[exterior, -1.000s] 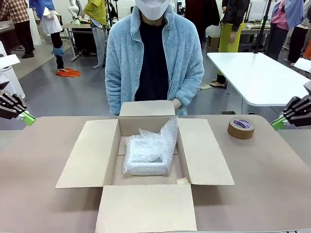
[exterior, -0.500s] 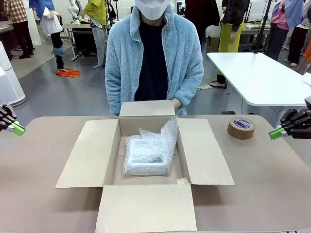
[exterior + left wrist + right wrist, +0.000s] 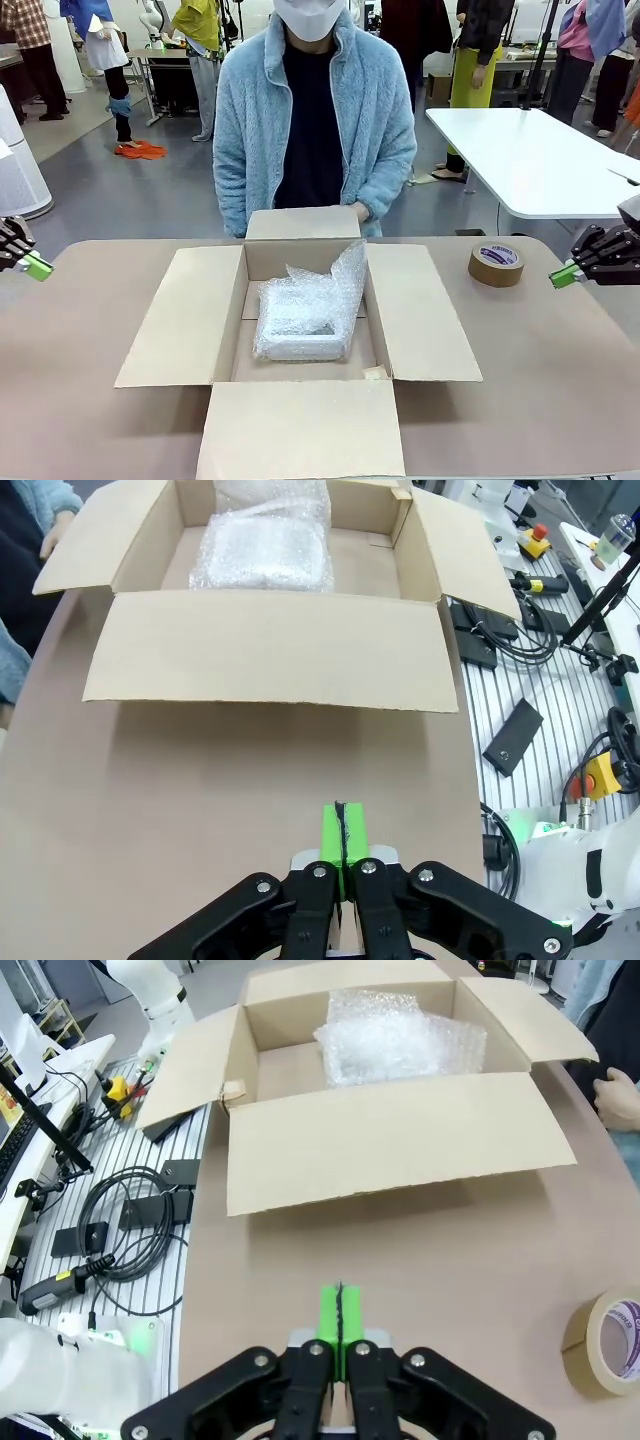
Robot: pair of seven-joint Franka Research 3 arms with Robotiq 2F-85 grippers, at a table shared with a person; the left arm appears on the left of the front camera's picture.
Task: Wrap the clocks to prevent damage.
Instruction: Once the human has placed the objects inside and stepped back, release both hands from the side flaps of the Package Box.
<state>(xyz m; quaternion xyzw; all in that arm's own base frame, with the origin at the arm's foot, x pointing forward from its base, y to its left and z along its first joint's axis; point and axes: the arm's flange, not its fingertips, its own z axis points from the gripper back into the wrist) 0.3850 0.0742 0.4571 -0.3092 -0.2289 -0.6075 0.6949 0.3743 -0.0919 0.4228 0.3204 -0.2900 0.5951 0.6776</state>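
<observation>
— How far along is the wrapping?
— One bubble-wrapped bundle lies inside the open box. I judge it nearly done. The flaps are unsealed, with the tape roll to the box's right.
— And the pincers?
— The left pincer and right pincer are clamped shut and empty, well apart from the box on either side.

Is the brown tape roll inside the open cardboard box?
No, the brown tape roll sits on the tan table, clear of the open cardboard box and its flaps.
</observation>
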